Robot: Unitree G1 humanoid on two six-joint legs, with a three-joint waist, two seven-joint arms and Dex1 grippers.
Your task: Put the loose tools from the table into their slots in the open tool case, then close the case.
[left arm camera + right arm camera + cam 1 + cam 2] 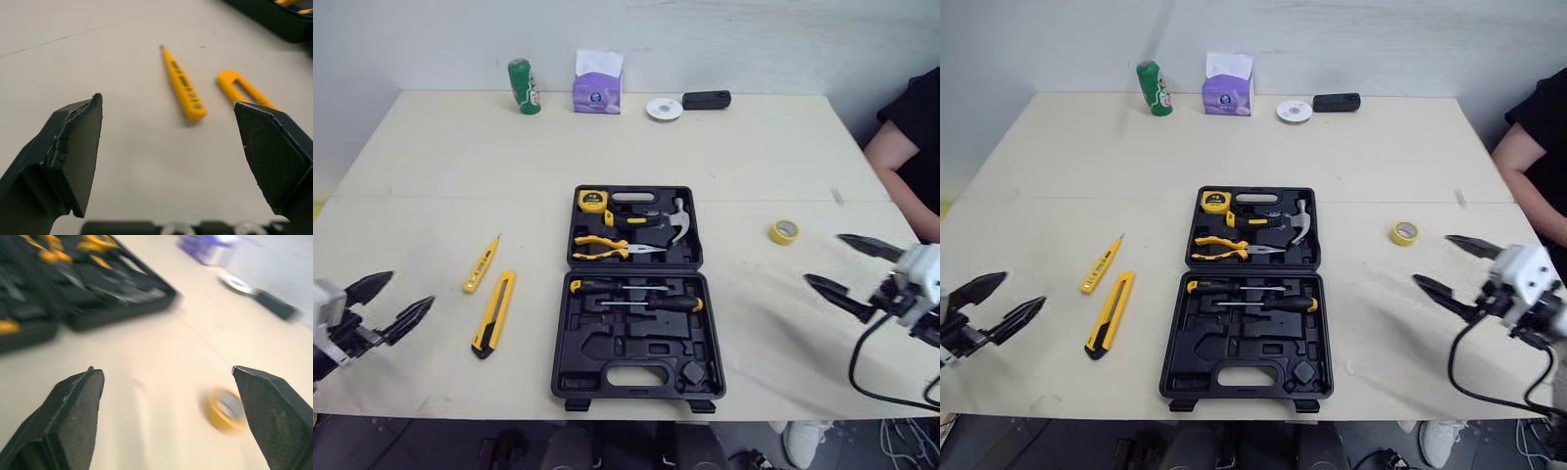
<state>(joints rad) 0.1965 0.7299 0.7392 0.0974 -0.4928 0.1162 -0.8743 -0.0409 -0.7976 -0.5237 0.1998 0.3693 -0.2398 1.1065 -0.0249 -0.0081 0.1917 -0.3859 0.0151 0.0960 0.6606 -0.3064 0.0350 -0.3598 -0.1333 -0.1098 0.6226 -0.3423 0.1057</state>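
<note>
**Case open, two tools loose beside it**

Black case (636, 338) open flat at the middle of the table (754, 147), lid half on the far side. In the lid half: tape measure (592, 201), hammer (677, 223), pliers (607, 247). In the near half: two screwdrivers, among several empty slots.

Left of the case and apart from it: yellow pen (481, 264). Just nearer, a yellow-and-black knife (494, 313), close beside the pen, not touching. Right of the case, well apart: yellow tape (784, 231).

Left gripper (411, 287) low near the front left corner of the table. Fingers (73, 152) spread wide, gripping nothing, with pen and knife lying ahead between them in the wrist view. Right gripper (822, 258) over the near right side, fingers (68, 416) likewise wide apart and empty, with the tape just beyond, blurred in the wrist view.

Along the far edge: green can (524, 86), tissue box (597, 83), white roll (664, 109), black block (706, 99). At the right edge, a person's arm (901, 162) in a black sleeve.
</note>
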